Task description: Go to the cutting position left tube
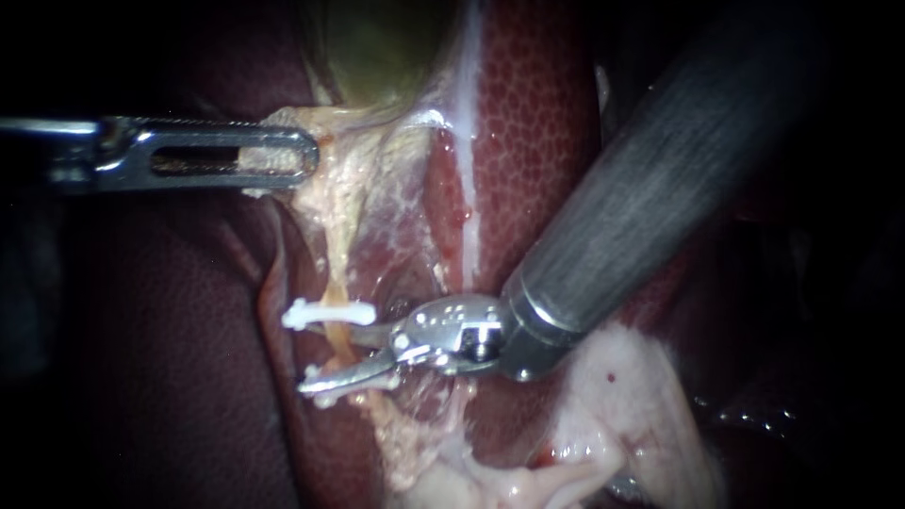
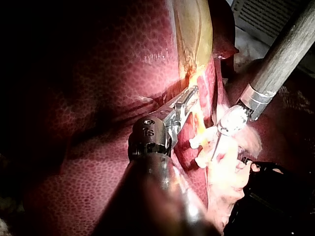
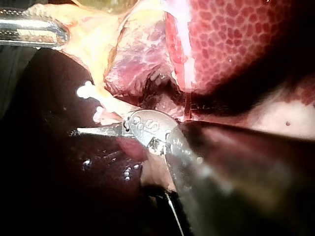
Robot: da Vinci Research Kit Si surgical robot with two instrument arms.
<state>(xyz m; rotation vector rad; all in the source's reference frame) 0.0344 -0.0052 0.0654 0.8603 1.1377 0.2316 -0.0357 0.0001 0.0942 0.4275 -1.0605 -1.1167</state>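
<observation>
**Endoscope view:** The clipped tube (image 1: 332, 278) runs down from the gallbladder (image 1: 377, 47). It carries an upper clip (image 1: 328, 314) and a lower clip (image 1: 323, 400). The right instrument (image 1: 337, 356) reaches it from the right, its claw spread astride the tube between the clips. Liver (image 1: 537, 141) crowds both sides of the tube. Up and left of the tube, the left instrument (image 1: 302, 155) has its claw pinching pale tissue (image 1: 273, 118).

**Left wrist view:** The left instrument (image 2: 189, 98) grips just beside the tube (image 2: 199, 125). The right instrument (image 2: 215, 147) stands at the clips.

**Right wrist view:** One blade of the right instrument (image 3: 91, 132) lies against the tube's clips, with little room around it.
</observation>
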